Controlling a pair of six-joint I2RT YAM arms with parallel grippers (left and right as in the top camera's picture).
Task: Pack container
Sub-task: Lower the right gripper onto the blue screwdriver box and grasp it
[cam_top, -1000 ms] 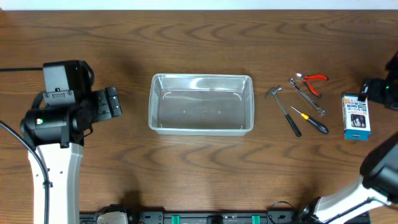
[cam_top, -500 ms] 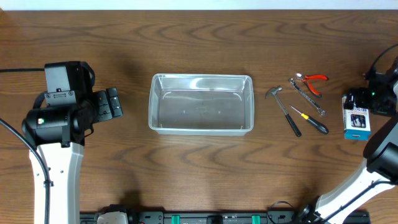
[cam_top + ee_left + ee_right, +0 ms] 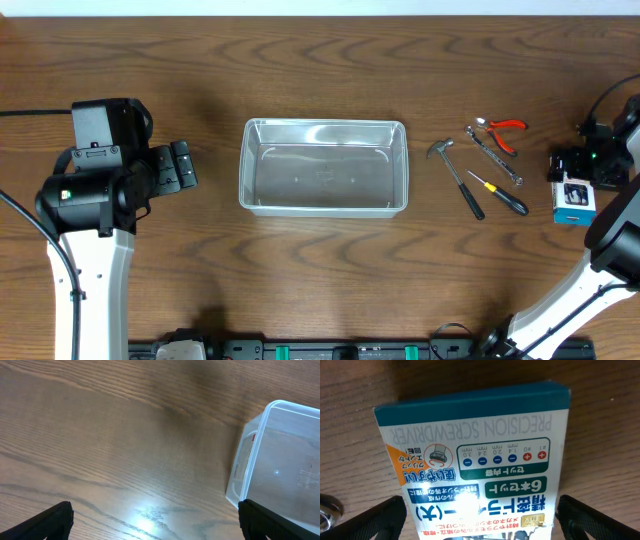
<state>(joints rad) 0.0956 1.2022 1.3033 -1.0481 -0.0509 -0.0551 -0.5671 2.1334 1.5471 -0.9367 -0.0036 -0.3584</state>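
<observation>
The container (image 3: 323,125) is a clear rectangular plastic bin standing empty at the table's middle; its left end shows in the left wrist view (image 3: 250,455). My left gripper (image 3: 185,166) is open and empty, left of the bin and apart from it; its fingertips (image 3: 155,527) are spread wide over bare wood. My right gripper (image 3: 577,172) is open over the upper end of a small blue-and-white screwdriver box (image 3: 576,202) at the far right. In the right wrist view the fingers (image 3: 480,520) straddle the box (image 3: 475,445) with a small gap on each side.
Right of the bin lie a hammer (image 3: 456,176), a black-handled screwdriver (image 3: 501,194), a wrench (image 3: 494,156) and red-handled pliers (image 3: 504,130). A metal tool tip shows at the left edge of the right wrist view (image 3: 327,509).
My right gripper has moved left and down from the table's right edge onto the blue-and-white box. The left arm has barely moved.
</observation>
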